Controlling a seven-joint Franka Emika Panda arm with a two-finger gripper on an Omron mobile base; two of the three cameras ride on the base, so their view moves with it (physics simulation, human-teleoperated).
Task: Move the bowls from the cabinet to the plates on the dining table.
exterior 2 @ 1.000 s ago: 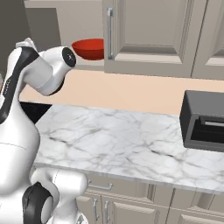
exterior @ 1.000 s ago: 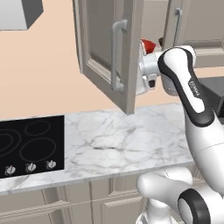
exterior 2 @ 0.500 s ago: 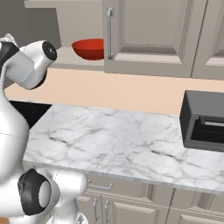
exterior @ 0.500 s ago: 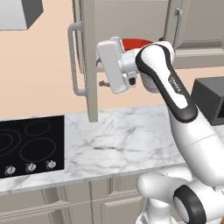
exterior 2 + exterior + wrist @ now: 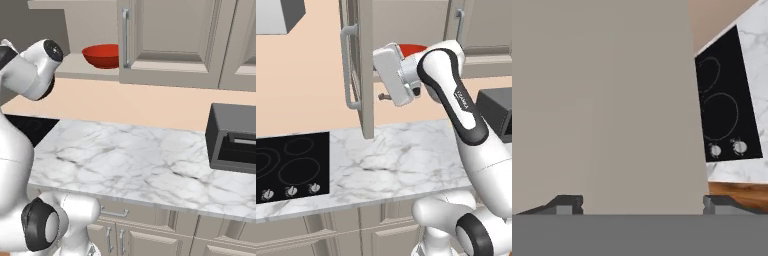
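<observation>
A glossy red bowl (image 5: 102, 55) sits on the inner shelf of the wall cabinet (image 5: 75, 67), by the closed right-hand door. In the left base view the red bowl (image 5: 412, 49) peeks out behind my hand. The cabinet's left door (image 5: 363, 75) is swung out edge-on, its silver handle facing left. My gripper (image 5: 382, 80) hovers just right of that door, in front of the opening. In the hand view the gripper (image 5: 642, 205) is open, fingertips (image 5: 567, 204) wide apart, facing the door's plain inner face with nothing between them. The plates and the dining table are out of view.
Below lies a marble counter (image 5: 406, 160) with a black cooktop (image 5: 291, 165) at its left. A dark box-like appliance (image 5: 232, 140) stands at the right end. A grey hood (image 5: 276, 15) hangs at the upper left. Closed cabinet doors (image 5: 170, 35) continue to the right.
The left cabinet door has swung further open, from angled to edge-on. My hand has moved left, away from the shelf opening, and now faces the door's inner side.
</observation>
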